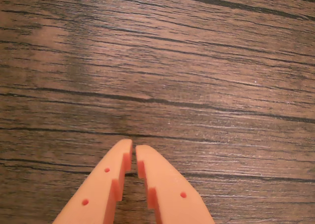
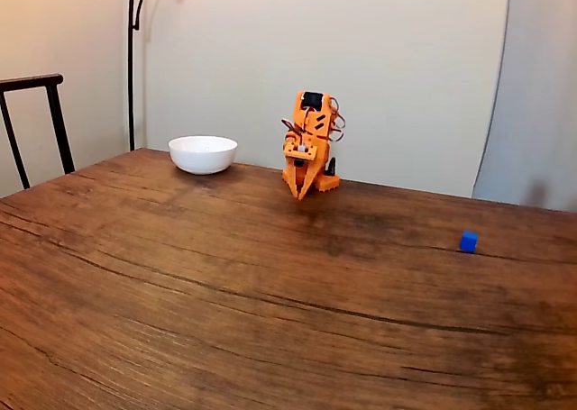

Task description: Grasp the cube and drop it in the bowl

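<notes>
In the fixed view a tiny bright blue cube [image 2: 468, 241] sits on the wooden table at the right. The white bowl [image 2: 203, 154] stands at the back left of the table. Between them, near the back edge, the orange arm is folded up with its gripper [image 2: 300, 195] pointing down at the table, far from the cube. In the wrist view the two orange fingers come in from the bottom and the gripper [image 1: 134, 146] is shut with nothing between its tips, over bare wood.
A dark chair back [image 2: 36, 122] stands at the far left beside the table [image 2: 225, 293]. A thin black lamp pole [image 2: 132, 59] rises behind the bowl. A pale wall runs behind the table.
</notes>
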